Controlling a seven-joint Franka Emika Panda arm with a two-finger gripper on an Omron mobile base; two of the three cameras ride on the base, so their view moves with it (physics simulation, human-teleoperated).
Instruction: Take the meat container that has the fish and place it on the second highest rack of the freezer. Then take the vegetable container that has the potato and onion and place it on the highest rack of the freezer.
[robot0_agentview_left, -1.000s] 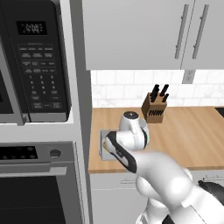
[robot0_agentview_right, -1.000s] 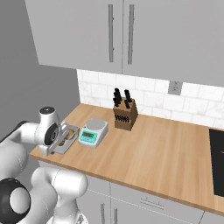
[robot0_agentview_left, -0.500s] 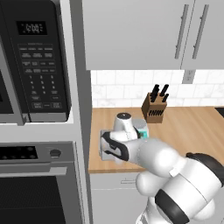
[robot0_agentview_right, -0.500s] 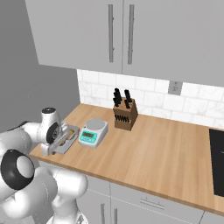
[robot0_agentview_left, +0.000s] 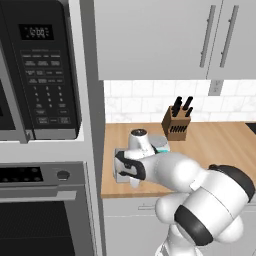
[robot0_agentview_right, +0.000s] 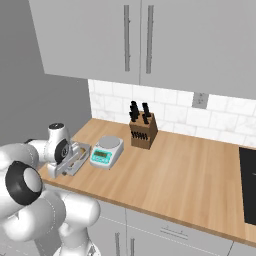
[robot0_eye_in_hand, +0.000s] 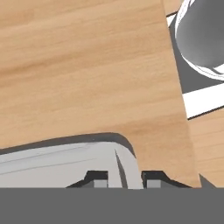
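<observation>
While the white wall cabinets (robot0_agentview_right: 150, 40) and the black microwave (robot0_agentview_left: 42, 75) stacked above the dark oven (robot0_agentview_left: 40, 210) frame the work, everything in play stands on the long pale wooden counter (robot0_agentview_right: 190, 170). Its broad middle is bare wood, and the loose items sit toward the left end, so the arm has to fold back low over that corner to reach them. A brown wooden knife block (robot0_agentview_right: 142, 132) with black handles stands near the tiled wall, well apart from the grasp. Nearer the arm sits a white and teal kitchen scale (robot0_agentview_right: 106, 151) with a round grey plate, just beside the target, which leaves little room on that side.

Next to the scale, by the counter's left edge, lies the shallow pale grey translucent tub (robot0_agentview_right: 75, 159). Its base rests flat on the wood. Tan shows inside it from the right, but I cannot tell whether that is food or the counter seen through the wall, so the fish is not confirmed. Its rounded corner suggests the meat container.

The tool (robot0_eye_in_hand: 126, 181) straddles the tub's thin wall at that corner, one tip inside and one outside, and is still open around it. Pinching the rim is a sensible hold for lifting a wide, shallow vessel.
</observation>
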